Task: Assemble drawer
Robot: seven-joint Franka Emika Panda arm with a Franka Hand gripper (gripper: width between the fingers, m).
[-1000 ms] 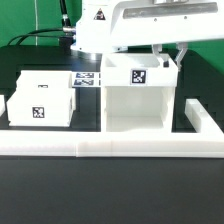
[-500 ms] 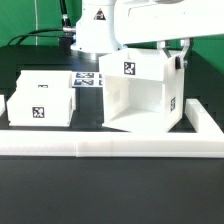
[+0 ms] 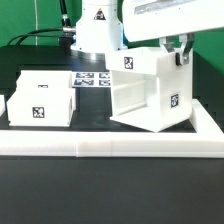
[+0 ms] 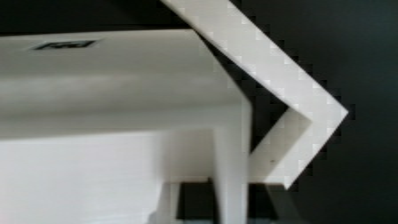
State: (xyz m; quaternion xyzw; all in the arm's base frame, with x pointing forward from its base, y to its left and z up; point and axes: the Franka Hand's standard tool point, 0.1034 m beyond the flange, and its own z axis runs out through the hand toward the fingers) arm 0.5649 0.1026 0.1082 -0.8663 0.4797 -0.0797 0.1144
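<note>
The large white cube-shaped drawer housing [image 3: 148, 92] is turned, its open front facing the exterior view's left, its base flat on the table. My gripper [image 3: 181, 52] is shut on the housing's upper far-right wall. In the wrist view the white wall [image 4: 231, 170] runs between my two dark fingers [image 4: 194, 203], with the housing [image 4: 107, 110] spreading out beside it. A smaller white tray box [image 3: 42, 98] with a marker stands at the exterior view's left. Part of another white piece [image 3: 3, 106] shows at the left edge.
The long low white border bar [image 3: 110, 148] runs along the front and turns back at the exterior view's right [image 3: 206, 122]; its corner also shows in the wrist view [image 4: 299, 110]. The marker board [image 3: 88, 80] lies behind, near the robot base [image 3: 95, 35].
The housing has been turned, and has shifted toward the exterior view's right with my gripper holding it. The tray box has not moved.
</note>
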